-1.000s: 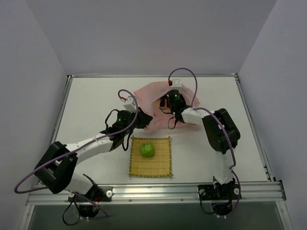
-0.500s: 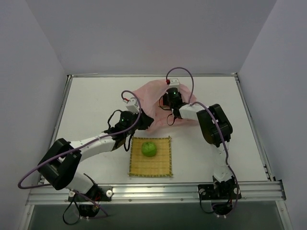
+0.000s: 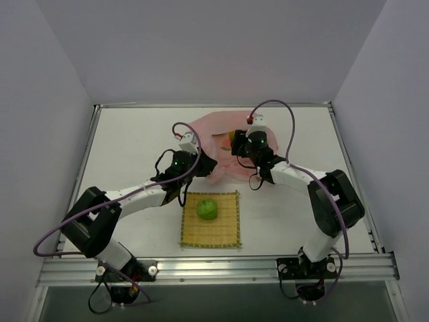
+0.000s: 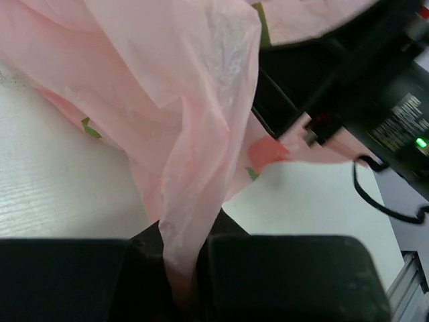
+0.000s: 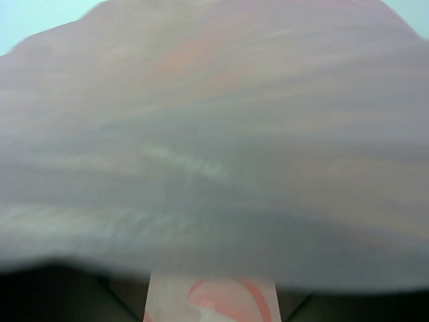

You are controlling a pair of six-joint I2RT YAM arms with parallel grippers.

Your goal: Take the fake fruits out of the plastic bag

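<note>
The pink plastic bag (image 3: 213,127) lies at the back of the table. My left gripper (image 3: 201,165) is shut on its near edge, and in the left wrist view a twisted fold of bag (image 4: 181,100) runs down between the pinched left gripper (image 4: 194,268). My right gripper (image 3: 238,145) reaches into the bag's mouth, and a small yellow-orange shape (image 3: 230,137), seemingly a fake fruit, shows at its tip. Blurred pink bag film (image 5: 214,168) fills the right wrist view, with printed plastic between the right gripper (image 5: 214,302); whether it holds anything is hidden. A round green fake fruit (image 3: 206,208) rests on the mat.
The square yellow bamboo mat (image 3: 226,228) lies in front of the bag, between the two arms. The right arm's black wrist body (image 4: 348,87) hangs close over the bag in the left wrist view. A metal rail (image 3: 214,268) runs along the table's near edge.
The right wrist has shifted to the right at the bag's mouth and its elbow has swung out right. My left gripper has kept hold of the bag edge, almost in place. The green fruit has stayed put.
</note>
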